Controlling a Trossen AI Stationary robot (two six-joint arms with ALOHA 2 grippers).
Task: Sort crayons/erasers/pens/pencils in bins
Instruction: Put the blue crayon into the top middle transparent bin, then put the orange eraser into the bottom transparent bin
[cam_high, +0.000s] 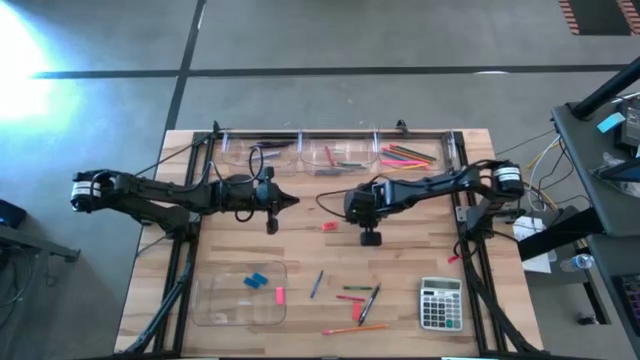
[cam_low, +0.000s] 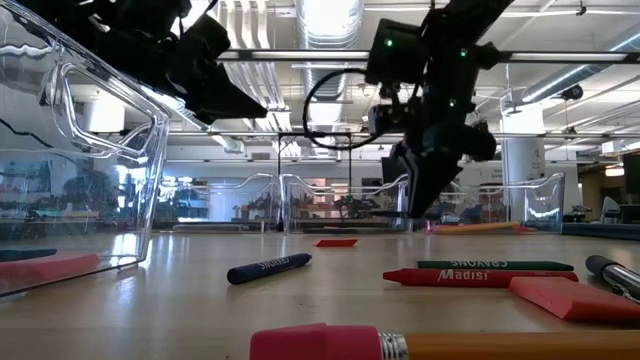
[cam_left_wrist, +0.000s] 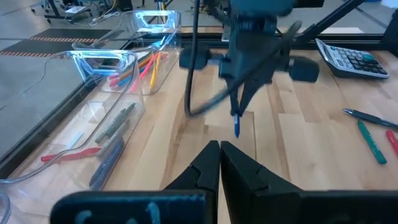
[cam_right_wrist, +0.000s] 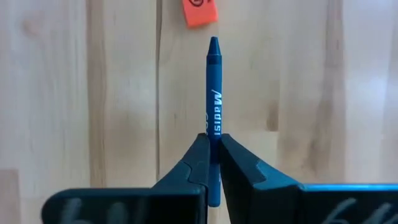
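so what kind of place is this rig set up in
Probably a large industrial lab or workshop: exposed ceiling ducts and pipes, a bare concrete floor around the wooden table, and a side bench with loose cables.

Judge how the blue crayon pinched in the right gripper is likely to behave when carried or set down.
The blue crayon looks stiff: it juts straight from the right gripper. Its round, paper-wrapped body would probably roll on the flat table. Pinched around its middle by narrow fingertips, it may pivot or slip.

The blue crayon (cam_right_wrist: 214, 118) runs down between the right tool's (cam_right_wrist: 213, 146) fingers, its lower end visible.
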